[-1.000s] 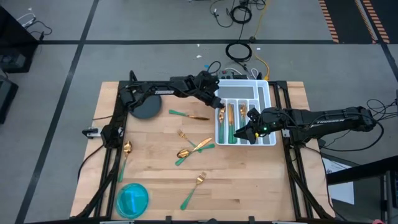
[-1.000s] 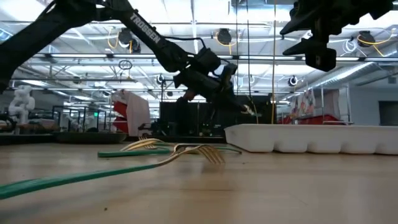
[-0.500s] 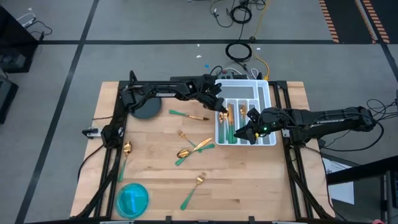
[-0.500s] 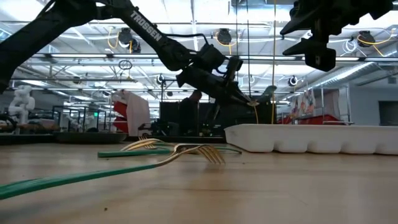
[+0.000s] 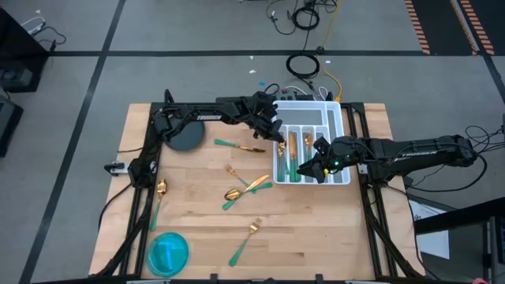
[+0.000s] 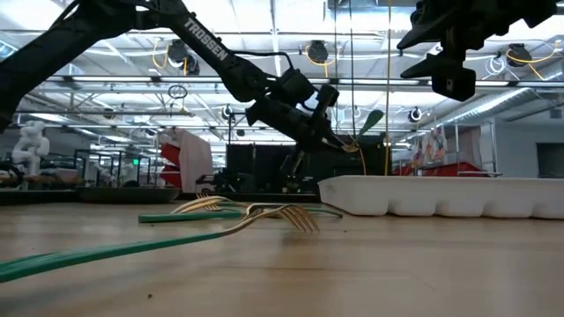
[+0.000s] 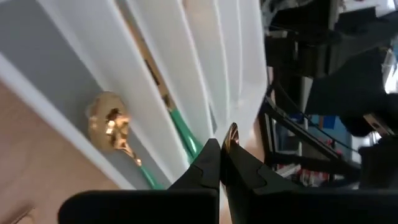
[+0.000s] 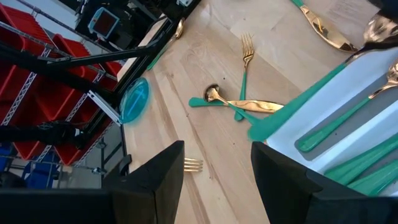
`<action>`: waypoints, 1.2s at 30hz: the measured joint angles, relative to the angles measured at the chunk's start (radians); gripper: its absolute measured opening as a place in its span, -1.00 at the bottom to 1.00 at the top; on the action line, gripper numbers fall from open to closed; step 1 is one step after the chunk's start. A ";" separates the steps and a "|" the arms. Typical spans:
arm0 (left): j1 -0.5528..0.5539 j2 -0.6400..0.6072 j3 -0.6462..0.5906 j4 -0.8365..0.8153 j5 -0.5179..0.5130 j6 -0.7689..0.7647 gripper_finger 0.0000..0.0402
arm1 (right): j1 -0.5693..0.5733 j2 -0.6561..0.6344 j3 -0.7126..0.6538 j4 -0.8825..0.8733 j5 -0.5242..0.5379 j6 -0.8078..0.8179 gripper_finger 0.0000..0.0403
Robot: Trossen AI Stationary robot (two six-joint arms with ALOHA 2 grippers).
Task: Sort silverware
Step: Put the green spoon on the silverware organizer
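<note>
Silverware with gold heads and green handles lies scattered on the wooden table: a knife (image 5: 241, 146), a fork (image 5: 232, 171), a crossed spoon and knife (image 5: 246, 188), another fork (image 5: 246, 240) and a spoon (image 5: 158, 197). Several pieces lie in the white tray (image 5: 339, 118). My left gripper (image 5: 278, 136) is over the tray's left edge, shut on one piece (image 6: 368, 123). Over the tray's near part, my right gripper (image 5: 319, 169) hangs open, holding nothing. My left gripper pinches the piece's gold part (image 7: 231, 134) between its two fingertips, slanting down from the table's left side. The piece is lifted clear above the tray's edge. Its green handle (image 6: 370, 121) sticks up and away from the fingers.
A dark round plate (image 5: 185, 136) lies at the far left of the table and a blue dish (image 5: 168, 252) at the near left corner. The tray's wall (image 6: 441, 195) stands up from the tabletop. Bare wood shows on the table's near right part.
My left gripper has rolled about its own line while staying over the tray's left edge, still shut. The held piece has turned with it, so its green handle now sticks up higher beside the fingers.
</note>
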 joint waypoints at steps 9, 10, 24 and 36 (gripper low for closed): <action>-0.035 -0.059 0.000 -0.043 0.004 0.238 -0.97 | 0.000 0.000 0.000 0.000 0.000 -0.016 -0.12; -0.041 -0.064 0.000 -0.054 -0.014 0.270 -0.97 | 0.000 0.000 0.000 0.000 0.000 -0.022 -0.12; -0.070 -0.106 0.000 -0.246 -0.289 0.544 -0.97 | 0.000 0.094 0.000 0.002 0.000 -0.049 -0.12; -0.070 -0.106 -0.001 -0.137 -0.348 0.488 -0.97 | 0.000 0.172 0.000 0.015 -0.004 -0.025 -0.12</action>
